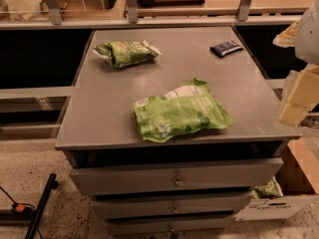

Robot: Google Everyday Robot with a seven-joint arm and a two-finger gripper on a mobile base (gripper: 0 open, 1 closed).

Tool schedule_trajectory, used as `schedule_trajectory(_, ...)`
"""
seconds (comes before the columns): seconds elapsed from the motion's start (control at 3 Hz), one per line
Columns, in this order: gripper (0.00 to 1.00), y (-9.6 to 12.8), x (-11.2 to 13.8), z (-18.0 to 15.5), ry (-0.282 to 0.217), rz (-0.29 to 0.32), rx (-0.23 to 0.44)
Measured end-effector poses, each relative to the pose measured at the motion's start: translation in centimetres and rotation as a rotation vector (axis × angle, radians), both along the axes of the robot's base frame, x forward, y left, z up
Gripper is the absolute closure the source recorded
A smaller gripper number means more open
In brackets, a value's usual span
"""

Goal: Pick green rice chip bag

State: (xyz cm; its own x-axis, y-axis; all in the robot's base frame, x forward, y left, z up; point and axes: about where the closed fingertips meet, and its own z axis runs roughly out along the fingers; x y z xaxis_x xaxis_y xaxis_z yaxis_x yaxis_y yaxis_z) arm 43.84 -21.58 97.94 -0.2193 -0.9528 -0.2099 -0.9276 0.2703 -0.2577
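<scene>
green rice chip bag (180, 111): one
olive bag (124, 53): one
blue packet (226, 48): one
drawers (174, 179): three
my gripper (295, 99): one, right edge

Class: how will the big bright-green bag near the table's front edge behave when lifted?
Probably light and floppy: the green rice chip bag lies puffed and creased. Its smooth film may slip. Being flat, it should not roll. The gripper is at the right, beside the table.

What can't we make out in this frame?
All in the camera view:
- gripper: at the right edge, beside the cabinet and apart from the bags; partly cut off by the frame edge.
- green rice chip bag: print too small to read.
- dark blue packet: label too small to read.
- green item at lower right: mostly hidden behind the drawers.
</scene>
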Motion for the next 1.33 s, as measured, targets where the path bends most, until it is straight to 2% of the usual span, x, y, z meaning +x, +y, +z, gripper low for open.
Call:
schedule_trajectory(0.67, 0.0, 0.5, 0.3, 0.1, -0.017, 0.024, 0.007)
schedule_trajectory(1.0, 0.0, 3.2, 2.3, -1.6, -0.012, 0.124, -0.015)
schedule_trajectory(1.33, 0.0, 7.7, 4.7, -4.0, -0.006, 0.264, -0.04)
